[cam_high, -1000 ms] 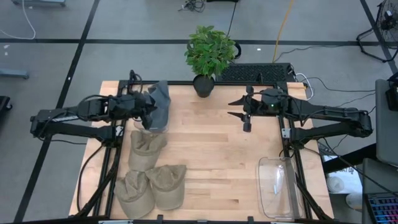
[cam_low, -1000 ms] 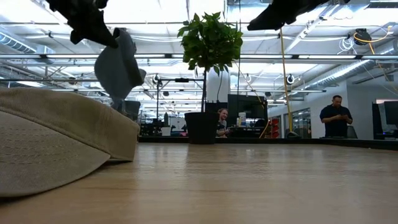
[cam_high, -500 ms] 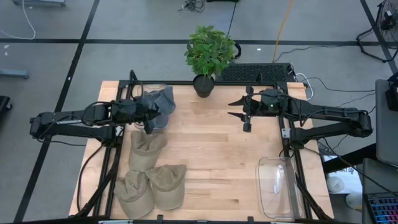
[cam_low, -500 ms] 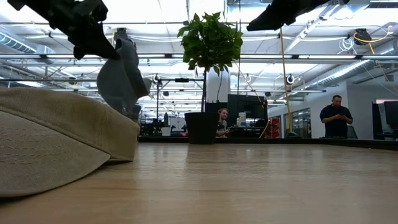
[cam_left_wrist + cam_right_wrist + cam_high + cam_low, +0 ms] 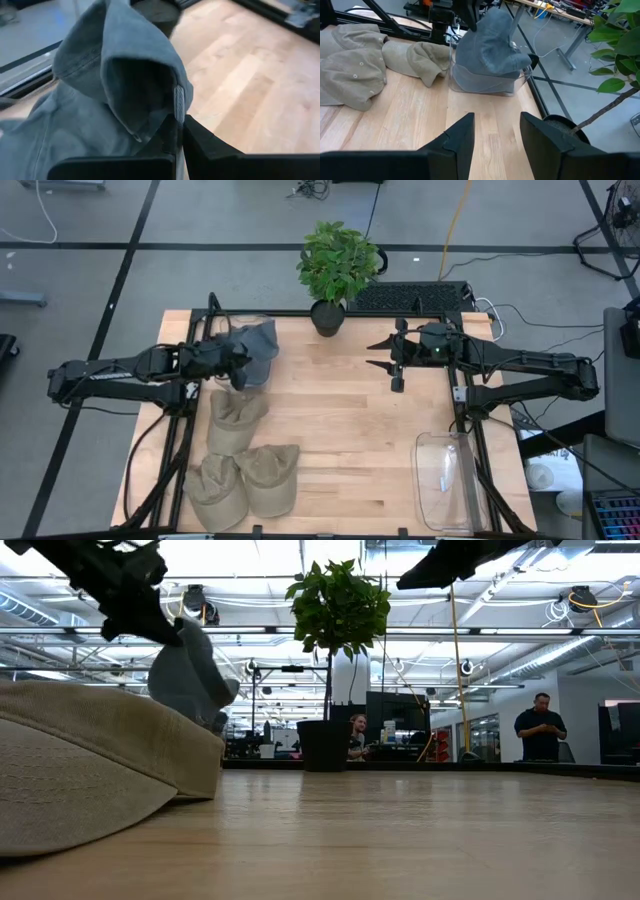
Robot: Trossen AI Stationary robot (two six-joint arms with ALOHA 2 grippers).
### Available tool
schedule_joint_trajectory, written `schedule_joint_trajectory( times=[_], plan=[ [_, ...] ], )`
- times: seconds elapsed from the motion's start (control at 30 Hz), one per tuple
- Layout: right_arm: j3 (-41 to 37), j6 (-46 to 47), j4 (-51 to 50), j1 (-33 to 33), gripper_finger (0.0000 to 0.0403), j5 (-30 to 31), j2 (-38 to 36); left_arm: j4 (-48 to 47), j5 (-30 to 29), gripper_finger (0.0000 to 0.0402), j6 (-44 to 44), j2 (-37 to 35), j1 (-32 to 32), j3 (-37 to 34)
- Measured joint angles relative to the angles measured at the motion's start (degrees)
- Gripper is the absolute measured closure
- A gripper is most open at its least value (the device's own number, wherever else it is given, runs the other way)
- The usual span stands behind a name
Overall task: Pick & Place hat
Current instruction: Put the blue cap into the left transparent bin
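**Grey hat held over clear bin — hazards at release**

Item: grey hat [image 5: 255, 348], denim-like cloth, upper left of the high view. It hangs from the left gripper [image 5: 176, 131], whose fingers are pinched together on a fold of the cloth near the crown. The lower part of the hat sits in or on a clear bin [image 5: 485, 82] at the table's far left corner; whether it rests on the bin floor cannot be told.

Other stock: three tan hats lying on the wooden table [image 5: 340, 430], one [image 5: 236, 420] just below the bin in the high view, two more [image 5: 245, 483] at the lower left. A second clear bin [image 5: 447, 480] at the lower right. Potted plant [image 5: 335, 270] at top centre.

Right gripper [image 5: 384, 353]: waiting above the table right of centre, fingers apart, holding nothing.

Risks, as judged:
- The hat bulges above the bin rim. Released here, it may slump over the wall and slide onto the table.
- The grip is on a thin fold only. The cloth may cling to a finger on opening and be dragged back out as the arm lifts.
- The bin looks light. A sideways pull from the left arm could tip or shift it toward the table edge.
- The nearest tan hat lies close by; a low retreat could snag it.
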Motion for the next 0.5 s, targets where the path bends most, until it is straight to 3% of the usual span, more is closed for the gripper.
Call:
schedule_joint_trajectory(
  times=[0.43, 0.5],
  plan=[
    [0.02, 0.12, 0.68, 0.00, 0.0259, 0.00, 0.00, -7.23, -4.67, 0.0394, -7.14, 0.16, 0.02, 0.07],
    [0.02, 0.13, 0.80, 0.00, 0.0259, 0.00, 0.00, -7.86, -3.66, 0.0379, -8.81, 0.19, 0.02, 0.07]
  ],
)
